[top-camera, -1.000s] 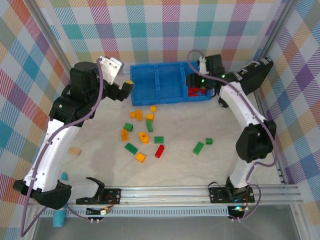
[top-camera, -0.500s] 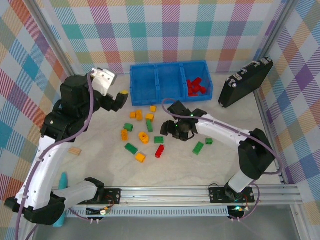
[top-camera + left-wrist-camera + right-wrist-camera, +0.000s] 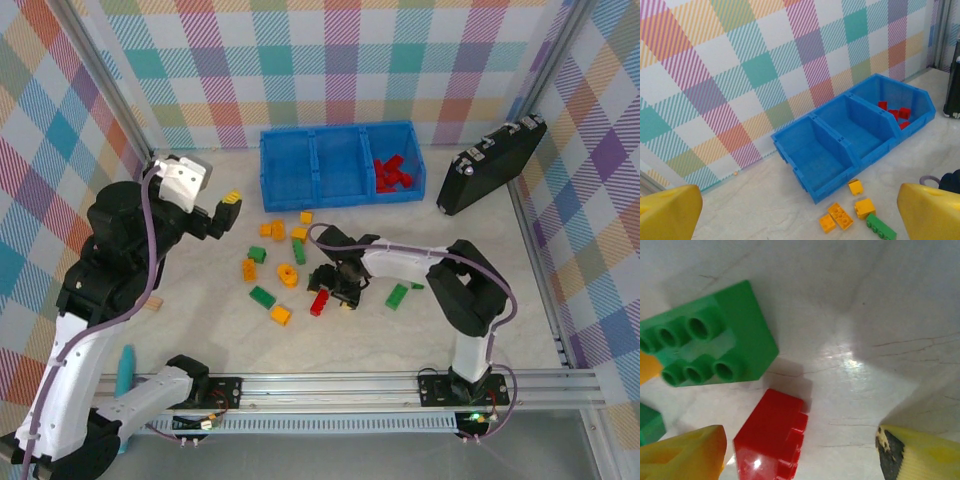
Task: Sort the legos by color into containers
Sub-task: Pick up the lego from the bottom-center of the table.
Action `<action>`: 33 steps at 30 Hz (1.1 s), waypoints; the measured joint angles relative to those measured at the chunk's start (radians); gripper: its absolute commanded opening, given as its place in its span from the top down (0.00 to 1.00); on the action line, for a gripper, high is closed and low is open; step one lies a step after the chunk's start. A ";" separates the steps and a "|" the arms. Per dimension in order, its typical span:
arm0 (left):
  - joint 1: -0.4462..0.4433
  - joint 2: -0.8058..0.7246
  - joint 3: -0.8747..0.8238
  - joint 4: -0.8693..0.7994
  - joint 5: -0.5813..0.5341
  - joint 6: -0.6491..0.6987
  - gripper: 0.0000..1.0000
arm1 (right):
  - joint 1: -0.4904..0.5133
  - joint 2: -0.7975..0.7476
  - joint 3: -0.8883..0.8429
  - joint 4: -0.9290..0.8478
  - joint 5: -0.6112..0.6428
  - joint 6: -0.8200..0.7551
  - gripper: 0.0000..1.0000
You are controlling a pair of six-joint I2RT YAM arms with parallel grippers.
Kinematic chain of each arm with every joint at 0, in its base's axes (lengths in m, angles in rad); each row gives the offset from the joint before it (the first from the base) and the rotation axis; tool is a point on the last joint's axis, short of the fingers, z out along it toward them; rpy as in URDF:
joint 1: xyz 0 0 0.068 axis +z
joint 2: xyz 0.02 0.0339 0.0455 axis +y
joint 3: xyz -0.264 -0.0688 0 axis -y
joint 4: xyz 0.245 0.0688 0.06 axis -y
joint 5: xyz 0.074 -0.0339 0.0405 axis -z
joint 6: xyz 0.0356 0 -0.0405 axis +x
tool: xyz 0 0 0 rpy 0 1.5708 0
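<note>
The blue tray (image 3: 340, 190) (image 3: 855, 155) holds three containers; red legos (image 3: 392, 174) (image 3: 895, 112) lie in the right one, and the other two look bare. Loose orange, green and red legos are scattered mid-table (image 3: 288, 272). My right gripper (image 3: 335, 290) (image 3: 800, 455) is down at the table, open, with a red lego (image 3: 319, 302) (image 3: 771, 440) lying between its fingers, close to the left one. A green lego (image 3: 705, 342) lies just beyond it. My left gripper (image 3: 226, 206) (image 3: 800, 210) hangs open and empty, left of the tray, above orange legos (image 3: 840, 216).
A black case (image 3: 490, 164) leans at the back right. A tan wooden block (image 3: 150, 302) lies at the left, near my left arm. Checkered walls close in the table on three sides. Two green legos (image 3: 398, 294) lie right of my right gripper.
My right arm has swung from the tray's right container down to the loose legos, jaws spreading wider. My left arm has drawn back to the left, away from the tray.
</note>
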 measured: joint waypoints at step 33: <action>0.000 0.057 -0.007 0.012 -0.026 0.008 0.00 | -0.174 -0.089 0.027 -0.203 0.116 -0.269 0.75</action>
